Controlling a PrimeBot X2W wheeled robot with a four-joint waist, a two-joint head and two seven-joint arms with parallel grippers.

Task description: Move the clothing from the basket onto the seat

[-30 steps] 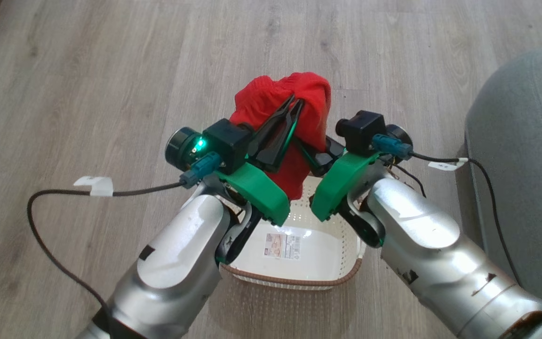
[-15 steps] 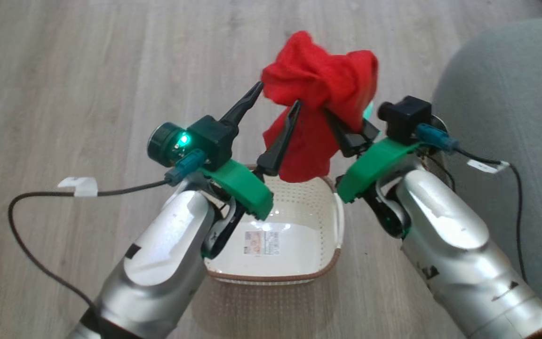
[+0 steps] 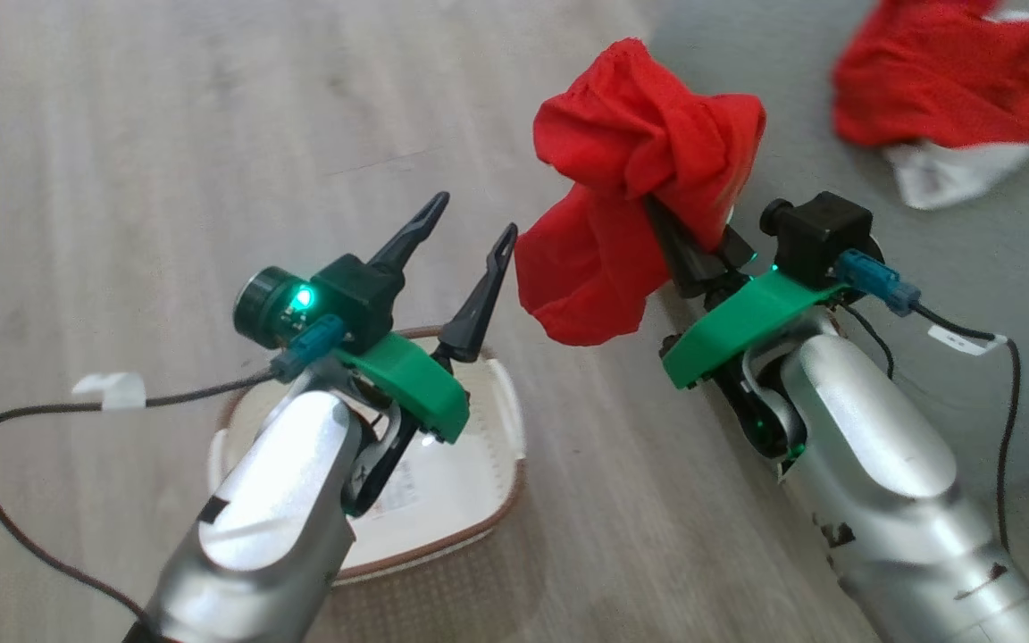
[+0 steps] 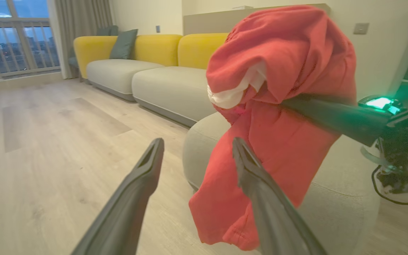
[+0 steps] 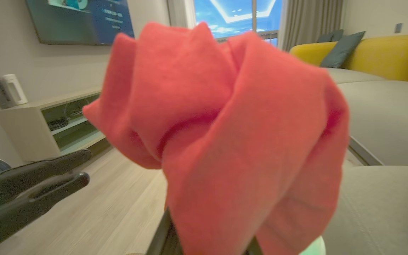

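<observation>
Raised forward side by side, the left gripper (image 3: 472, 219) has its dark fingers (image 3: 412, 232) spread apart and empty, while the right gripper (image 3: 668, 237) clamps red clothing (image 3: 639, 143).

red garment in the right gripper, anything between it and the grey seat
Nothing visible: the bright red fabric garment hangs from the right gripper at the grey fabric seat's edge. Another red garment lies farther in.

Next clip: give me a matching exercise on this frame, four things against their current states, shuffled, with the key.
Things:
1. left hand
2. right hand
3. basket
4. loose garment

States:
A. lies on the seat
B. stands on the floor
C. open, empty
D. shut on the held garment

Pairs: 1-C, 2-D, 3-B, 4-A
</observation>
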